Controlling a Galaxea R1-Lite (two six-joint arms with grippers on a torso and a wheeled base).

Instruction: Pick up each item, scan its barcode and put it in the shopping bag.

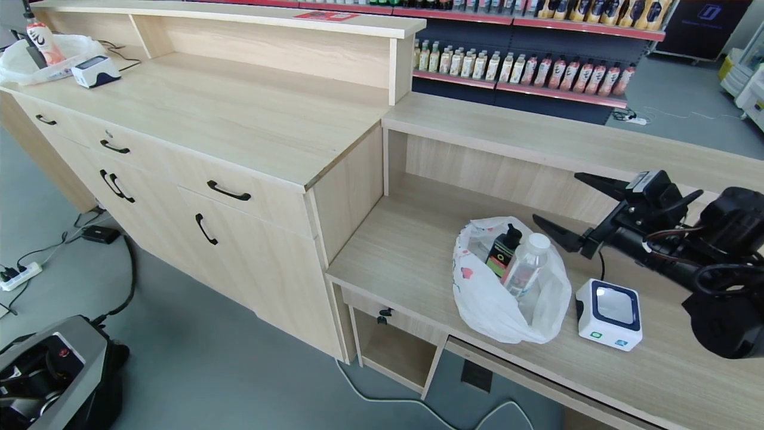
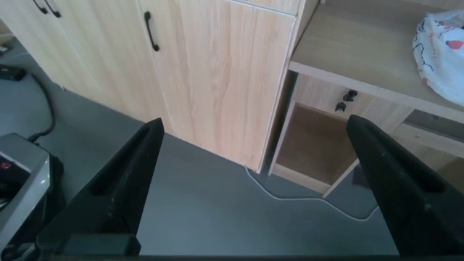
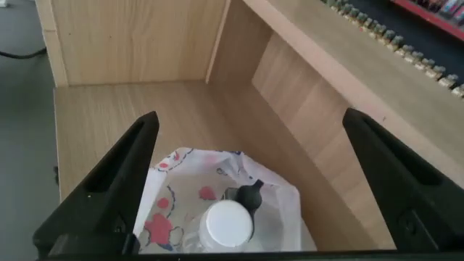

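I see a shelf of bottles (image 1: 513,88) at one o'clock, a power strip (image 1: 21,276) on the floor (image 1: 239,370) at nine.

The right tool (image 1: 555,197) was matte black, with long tapered fingers (image 1: 600,182) and looping cables (image 1: 662,234) behind; the left tool (image 2: 254,127) had matching black wedges.

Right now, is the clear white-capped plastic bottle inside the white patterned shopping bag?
Inside: the clear white-capped plastic bottle stands in the open white patterned shopping bag, beside a dark black-capped bottle.
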